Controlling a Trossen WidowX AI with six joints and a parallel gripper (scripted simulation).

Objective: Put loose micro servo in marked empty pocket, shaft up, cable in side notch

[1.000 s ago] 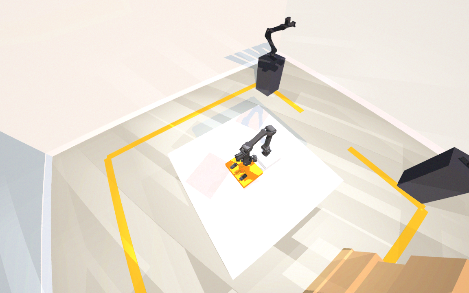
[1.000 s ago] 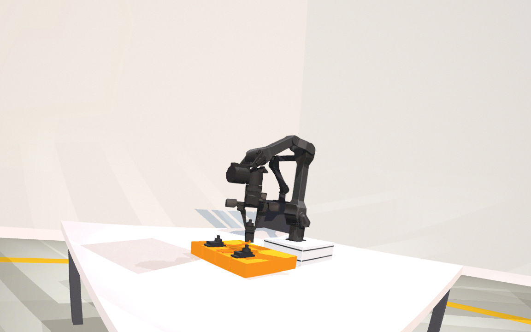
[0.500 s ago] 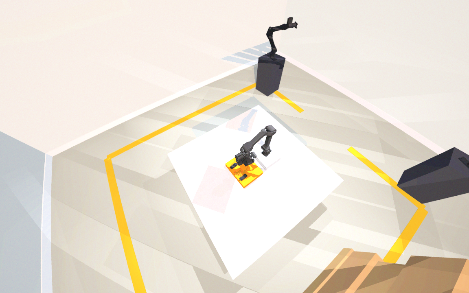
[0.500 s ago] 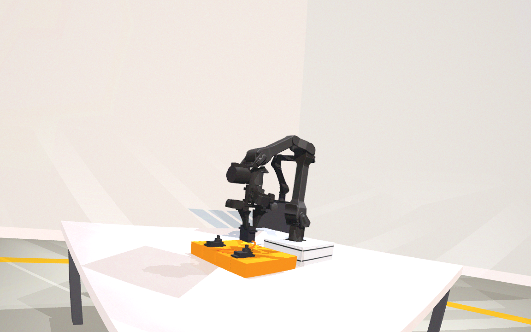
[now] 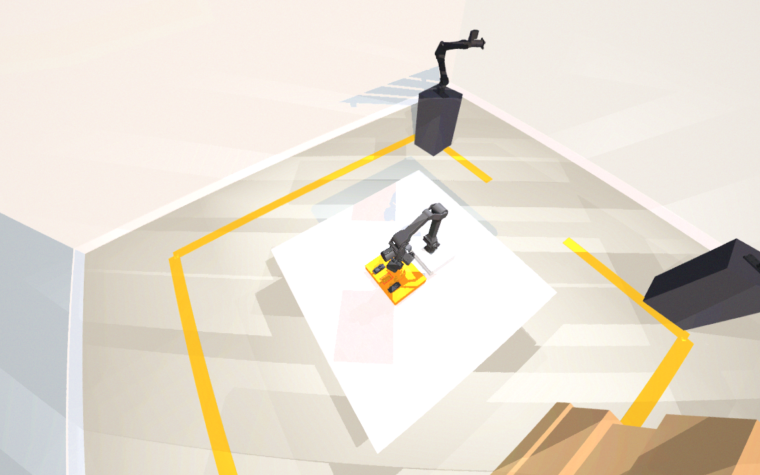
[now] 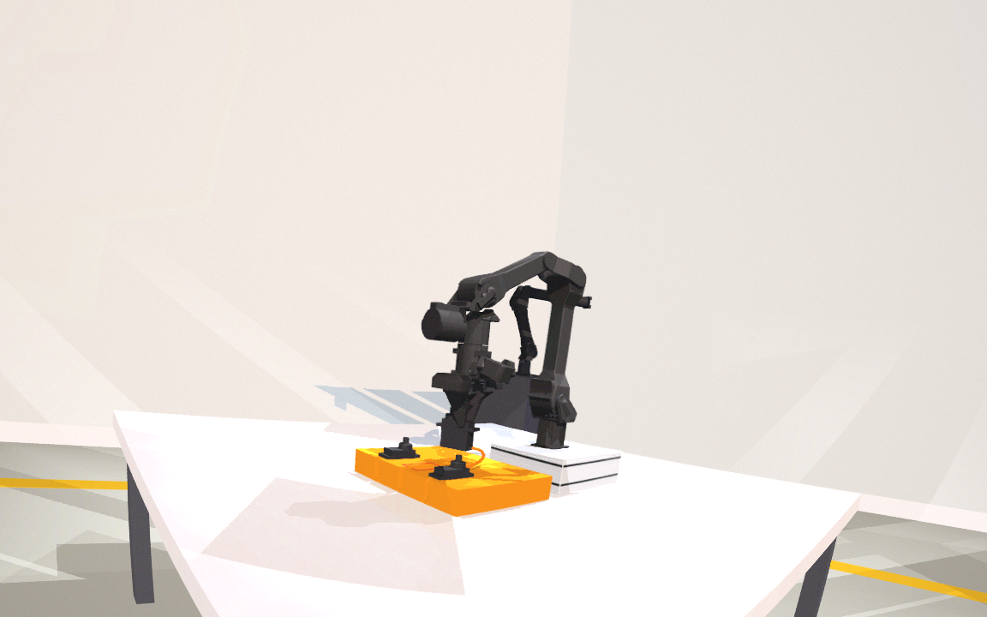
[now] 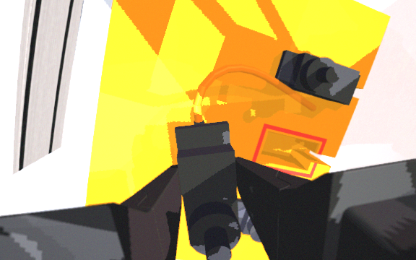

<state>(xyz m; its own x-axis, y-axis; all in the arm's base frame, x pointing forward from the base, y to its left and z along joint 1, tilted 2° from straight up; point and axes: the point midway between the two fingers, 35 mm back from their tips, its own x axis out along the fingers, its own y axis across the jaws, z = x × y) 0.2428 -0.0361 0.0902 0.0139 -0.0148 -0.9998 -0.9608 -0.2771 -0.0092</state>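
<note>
My gripper [image 7: 206,168] [image 6: 460,439] [image 5: 393,260] is shut on the loose micro servo [image 7: 201,141], a dark block. It holds the servo a little above the orange deck [image 7: 128,119] [image 6: 493,494] [image 5: 411,290]. The servo's orange cable [image 7: 237,70] arcs out from its far end over the deck. The marked empty pocket [image 7: 259,144], outlined in red, lies to the right of the held servo in the wrist view, partly behind my right finger. A mounted servo [image 7: 318,76] [image 6: 452,468] sits beyond the pocket. A second mounted servo [image 6: 403,450] sits further along the deck.
The arm stands on a white base plate [image 6: 581,464] [image 7: 38,90] right next to the deck, on a white table [image 6: 635,552] [image 5: 430,366]. Dark pedestals [image 5: 437,124] [image 5: 719,286] with other arms and cardboard boxes [image 5: 636,448] stand on the floor, far from the table.
</note>
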